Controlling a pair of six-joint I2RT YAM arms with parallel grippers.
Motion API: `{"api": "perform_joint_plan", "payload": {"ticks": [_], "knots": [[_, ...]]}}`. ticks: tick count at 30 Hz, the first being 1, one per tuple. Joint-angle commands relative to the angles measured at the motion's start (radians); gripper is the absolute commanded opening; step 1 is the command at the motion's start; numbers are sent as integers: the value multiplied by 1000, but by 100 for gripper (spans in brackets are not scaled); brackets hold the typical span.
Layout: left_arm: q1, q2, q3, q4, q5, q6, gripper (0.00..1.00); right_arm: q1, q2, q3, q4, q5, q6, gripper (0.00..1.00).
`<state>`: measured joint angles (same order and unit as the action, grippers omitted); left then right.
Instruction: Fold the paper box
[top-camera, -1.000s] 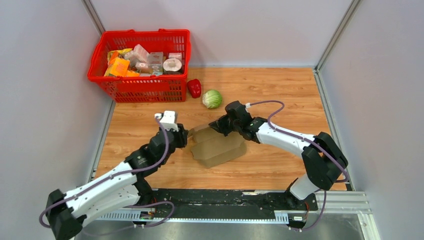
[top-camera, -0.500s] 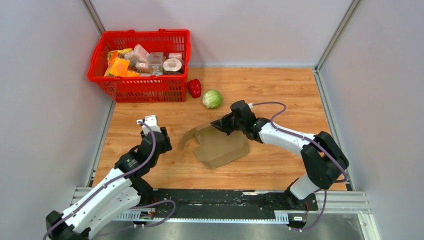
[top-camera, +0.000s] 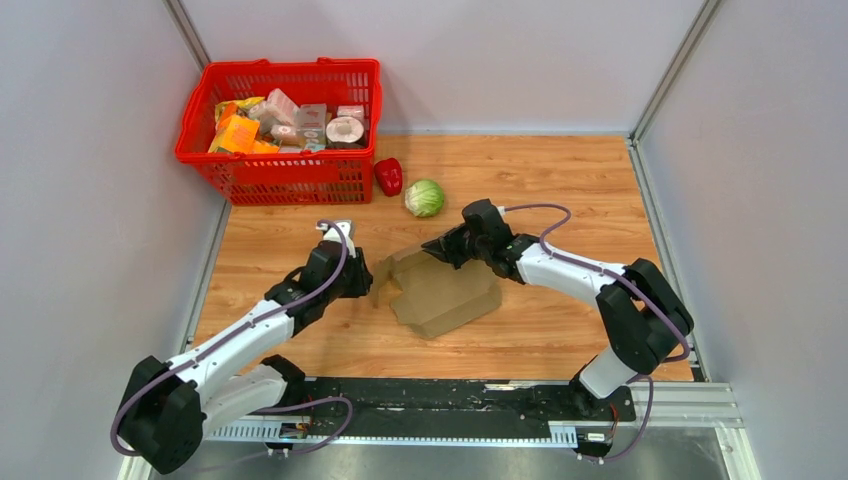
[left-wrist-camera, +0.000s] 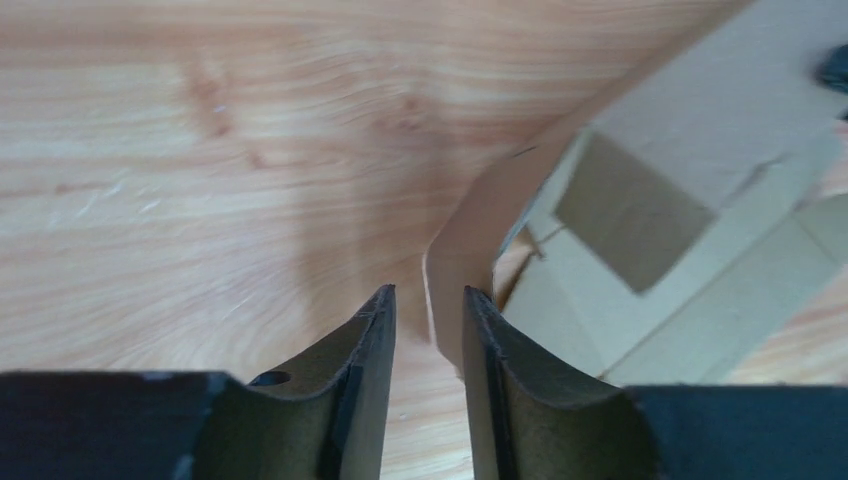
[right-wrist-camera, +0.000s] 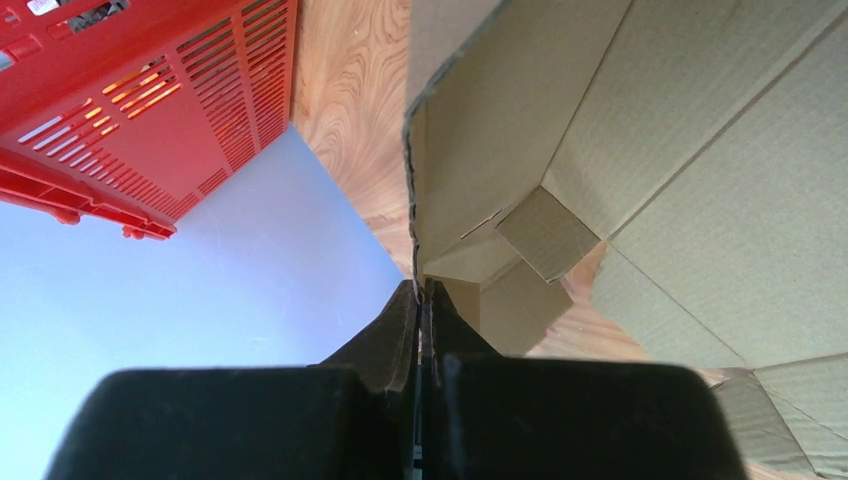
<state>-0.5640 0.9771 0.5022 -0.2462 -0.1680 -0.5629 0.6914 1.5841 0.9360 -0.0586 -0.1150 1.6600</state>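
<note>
Your paper box (top-camera: 445, 292) lies near the middle of the desk (top-camera: 580, 180). It is plain brown corrugated cardboard with no print, half opened. Its broad creased panel lies low on the wood, and its walls rise along the 9 and 12 o'clock edges. In the right wrist view you can see the fluted raw edge of one wall, straight crease lines across the panels, and a small square tab folded in at an inner corner.

Your left claw (top-camera: 366, 281) is at the box's 9 o'clock side. In its own camera the left claw (left-wrist-camera: 428, 320) is slightly apart. The edge of a flap (left-wrist-camera: 452, 290) stands in the gap against one finger, and bare wood shows beside the other.

Your right claw (top-camera: 436, 249) is at the box's 12 o'clock edge. In its own view the right claw (right-wrist-camera: 422, 292) is pinched together on the thin edge of an upright wall.

A cabbage (top-camera: 424, 197) and a red pepper (top-camera: 388, 176) sit further out toward 12 o'clock. A red basket (top-camera: 290, 182) of packages stands at the desk's 10 o'clock corner.
</note>
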Motion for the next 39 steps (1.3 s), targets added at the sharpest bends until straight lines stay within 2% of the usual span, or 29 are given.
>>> {"api": "perform_joint_plan", "payload": {"ticks": [1, 4, 9, 15, 18, 24, 29, 39], "knots": [[-17, 26, 7, 177, 137, 18, 38, -3, -4, 40, 26, 6, -51, 0], [-20, 41, -7, 203, 162, 20, 38, -1, -16, 23, 20, 46, -121, 0], [-40, 74, -17, 242, 190, 27, 37, -1, 5, -39, 111, 28, -121, 0], [-71, 68, -25, 278, 171, 55, 37, -1, 4, -29, 126, 67, -275, 0], [-70, 55, -33, 260, 131, 79, 38, 0, 10, -32, 138, 74, -322, 0], [-70, -35, -28, 95, 64, 67, 38, -4, 22, -23, 134, 63, -312, 0], [-71, -77, -65, 87, 159, 3, 41, -4, 42, -26, 154, 55, -310, 0], [-70, 12, -54, 235, 262, 6, 41, -4, 67, -45, 198, 31, -287, 0]]}}
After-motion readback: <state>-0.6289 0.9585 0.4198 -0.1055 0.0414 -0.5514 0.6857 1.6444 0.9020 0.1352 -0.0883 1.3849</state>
